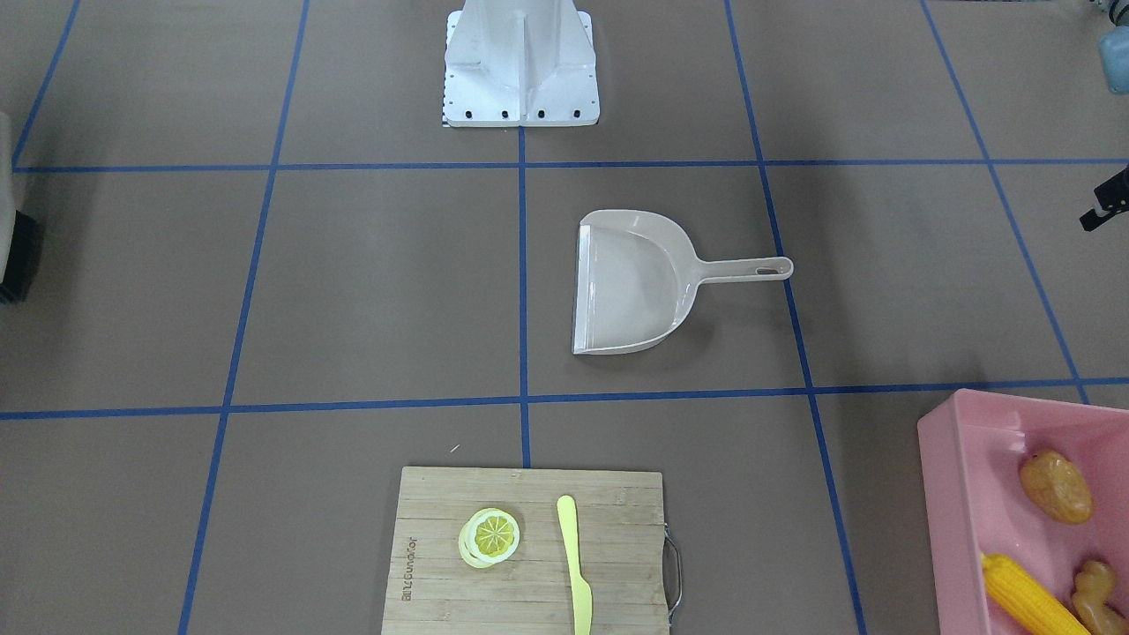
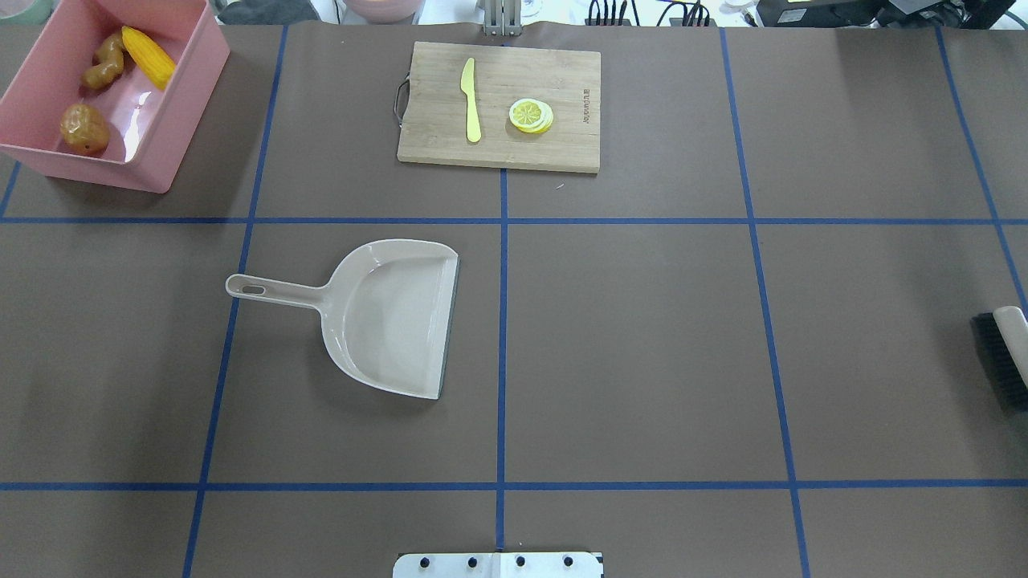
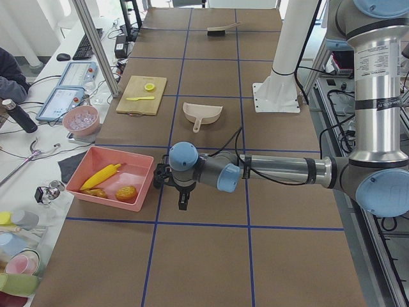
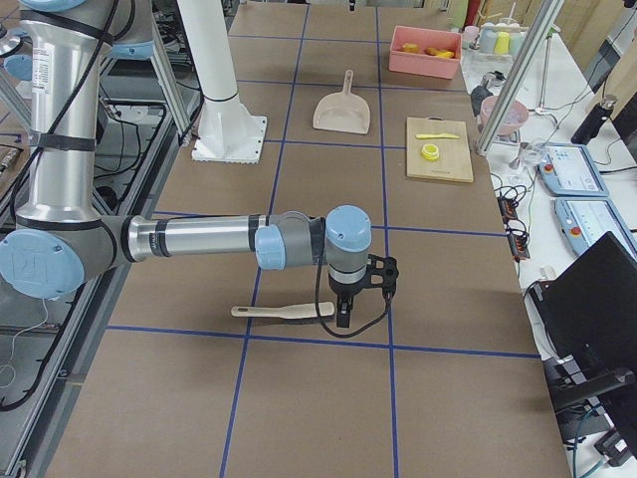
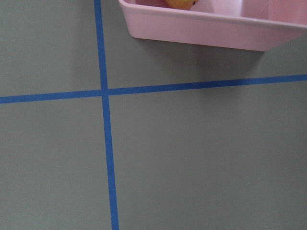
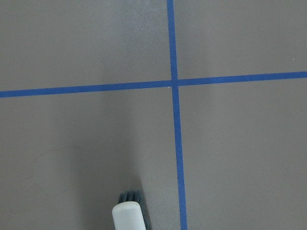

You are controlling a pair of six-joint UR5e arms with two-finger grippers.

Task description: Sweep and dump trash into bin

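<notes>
Lying inside pink bin (image 2: 88, 168): corn cob (image 2: 148, 56), potato (image 2: 84, 128), ginger root (image 2: 104, 66).

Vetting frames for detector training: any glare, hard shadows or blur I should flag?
Overhead exterior: white glare patch on the bin floor beside the potato; the dustpan casts only a soft shadow. Left wrist: sharp, soft shadow under the bin wall. Right wrist: the brush end at the bottom edge looks slightly soft, faint shadow streak above it. Front-facing: even light, no strong glare.
</notes>
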